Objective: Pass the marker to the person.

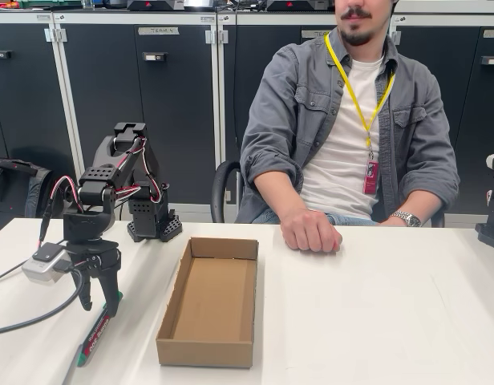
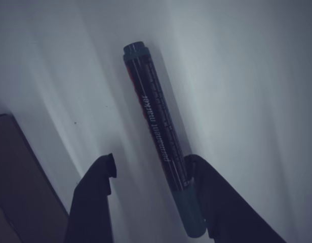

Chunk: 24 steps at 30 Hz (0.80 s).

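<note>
Partly behind the spread, empty pincer (image 1: 100, 303), the marker (image 1: 95, 334), far end cut off

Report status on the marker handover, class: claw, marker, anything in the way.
Claw open, down at the table, fingers straddling the marker. Marker flat on table, not lifted. Cardboard box sits between claw and person's hand.
</note>
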Available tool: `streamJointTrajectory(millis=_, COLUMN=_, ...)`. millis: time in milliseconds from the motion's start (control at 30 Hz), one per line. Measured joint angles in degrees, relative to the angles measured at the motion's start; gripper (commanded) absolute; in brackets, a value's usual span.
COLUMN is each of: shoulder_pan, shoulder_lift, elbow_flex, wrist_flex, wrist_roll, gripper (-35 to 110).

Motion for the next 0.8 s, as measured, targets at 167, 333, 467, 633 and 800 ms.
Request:
streamJointTrajectory(millis=167, shoulder_pan=-0.1, shoulder_lift=-2.6, elbow_flex=-1.1, wrist_flex=0.0, wrist_roll=-0.3, gripper=31)
streamJointTrajectory(millis=333, shoulder_pan=-0.1, shoulder_lift=-6.2, elbow_flex=-4.8, wrist_flex=2.9, wrist_roll=-0.4, gripper=31)
streamJointTrajectory(millis=467, shoulder_pan=0.0, shoulder_lift=-7.0, elbow_flex=-6.2, wrist_flex=3.6, wrist_roll=-0.4, gripper=31)
streamJointTrajectory(millis=633, shoulder_pan=0.6, shoulder_lift=-7.0, elbow_flex=-6.2, wrist_flex=4.0, wrist_roll=-0.4, gripper=31)
streamJointTrajectory(millis=800, shoulder_pan=1.4, shoulder_lift=-7.0, elbow_flex=-6.2, wrist_flex=4.4, wrist_roll=0.7, gripper=31)
